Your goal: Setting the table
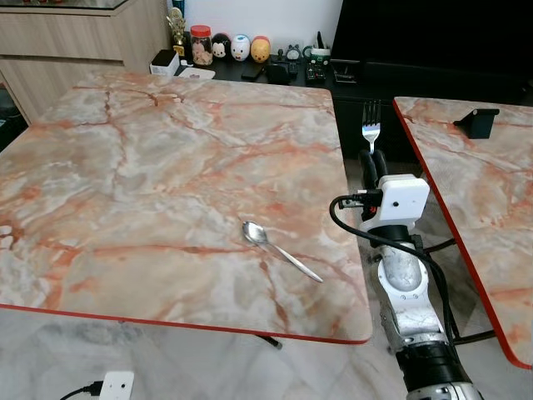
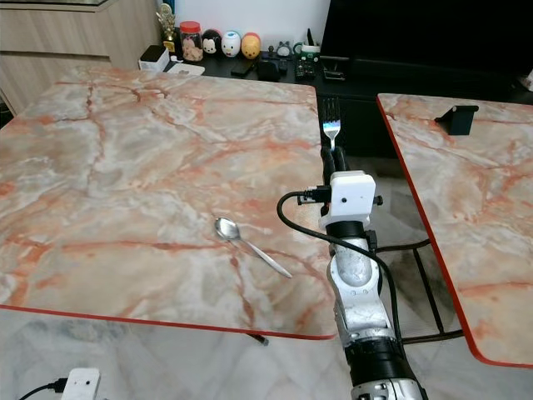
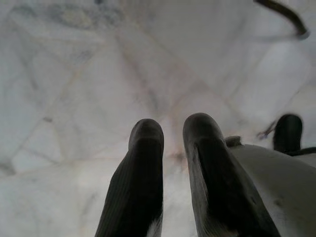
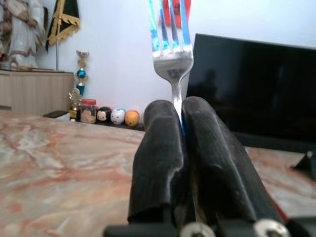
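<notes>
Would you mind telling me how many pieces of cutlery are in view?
2: a silver metal spoon lying on the orange-veined marble table, and a silver metal fork pinched upright in the right gripper beside the table's edge.

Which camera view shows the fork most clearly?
The right wrist view: the fork stands close and large, its tines up, clamped between the right gripper fingers. Both eye views show it smaller, held upright beside the marble table edge.
</notes>
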